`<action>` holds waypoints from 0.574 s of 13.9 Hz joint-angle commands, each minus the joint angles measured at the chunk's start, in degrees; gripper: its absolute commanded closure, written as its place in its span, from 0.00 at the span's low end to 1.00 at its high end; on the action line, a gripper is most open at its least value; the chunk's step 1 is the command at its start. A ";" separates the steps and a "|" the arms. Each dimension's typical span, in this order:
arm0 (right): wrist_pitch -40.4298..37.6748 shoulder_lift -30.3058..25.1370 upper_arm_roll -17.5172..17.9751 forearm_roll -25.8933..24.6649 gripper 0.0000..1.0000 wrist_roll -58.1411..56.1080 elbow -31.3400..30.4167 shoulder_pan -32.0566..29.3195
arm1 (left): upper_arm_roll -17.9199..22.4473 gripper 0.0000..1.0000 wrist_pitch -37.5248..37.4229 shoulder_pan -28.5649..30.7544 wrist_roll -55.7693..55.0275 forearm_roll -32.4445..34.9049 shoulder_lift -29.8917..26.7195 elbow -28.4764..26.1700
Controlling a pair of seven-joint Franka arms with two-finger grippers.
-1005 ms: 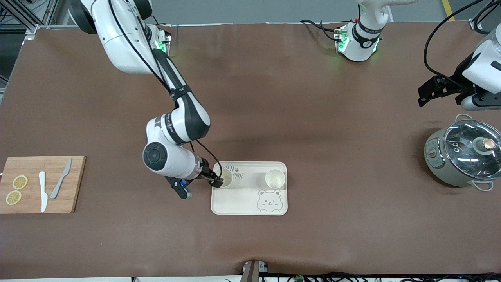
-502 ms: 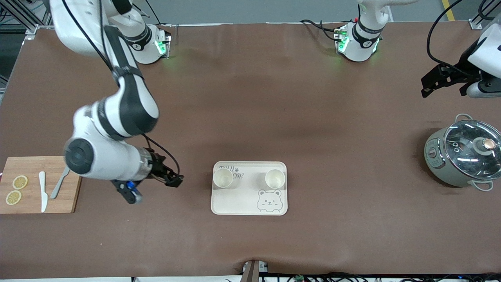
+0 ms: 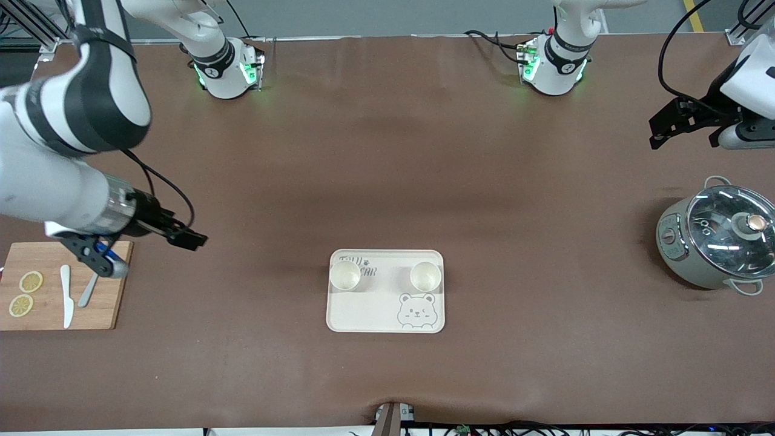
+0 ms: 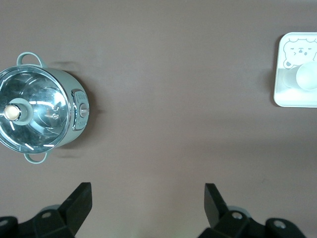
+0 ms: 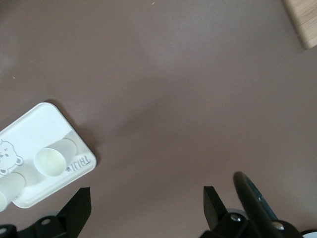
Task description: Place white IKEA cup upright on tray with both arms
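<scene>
The cream tray (image 3: pixel 363 312) with the bear drawing lies nearer the front camera at mid-table. Two white cups stand upright on it, one (image 3: pixel 345 275) toward the right arm's end and one (image 3: pixel 425 276) toward the left arm's end. My right gripper (image 3: pixel 191 239) hangs open and empty over bare table between the cutting board and the tray. Its wrist view shows the tray (image 5: pixel 34 124) and both cups (image 5: pixel 49 161) off to one side of the gripper (image 5: pixel 146 201). My left gripper (image 3: pixel 655 134) waits open and empty above the table by the pot; its wrist view (image 4: pixel 147 198) shows only bare table between the fingers.
A wooden cutting board (image 3: pixel 118 303) with lemon slices (image 3: pixel 25 293) and two knives (image 3: pixel 66 297) lies at the right arm's end. A grey pot with a glass lid (image 3: pixel 717 242) stands at the left arm's end, also in the left wrist view (image 4: pixel 37 115).
My right gripper has let go of the cup at the tray's edge and swung away toward the cutting board, rising. The cup stays upright. The left arm has barely shifted.
</scene>
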 commanded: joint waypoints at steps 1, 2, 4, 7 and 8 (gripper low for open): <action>1.18 -8.01 0.91 -3.03 0.00 -12.07 -7.69 -5.52 | -0.21 0.00 -0.21 0.38 1.18 -1.01 -0.96 -0.78; 0.39 -8.89 0.91 -3.12 0.00 -18.40 -7.60 -7.98 | -0.21 0.00 -0.38 0.47 1.09 -1.01 -0.87 -0.86; -0.05 -11.00 0.91 -3.82 0.00 -30.27 -7.43 -11.25 | -0.13 0.00 -0.39 0.47 1.09 -1.01 -0.78 -0.86; -4.61 -13.29 0.99 -10.66 0.00 -36.21 -5.95 -11.52 | 0.31 0.00 -0.47 0.56 1.09 -1.01 -0.87 -0.69; -6.71 -13.03 1.08 -11.55 0.00 -37.26 -4.02 -11.52 | 0.31 0.00 -0.47 0.56 1.01 -0.92 -0.96 -0.60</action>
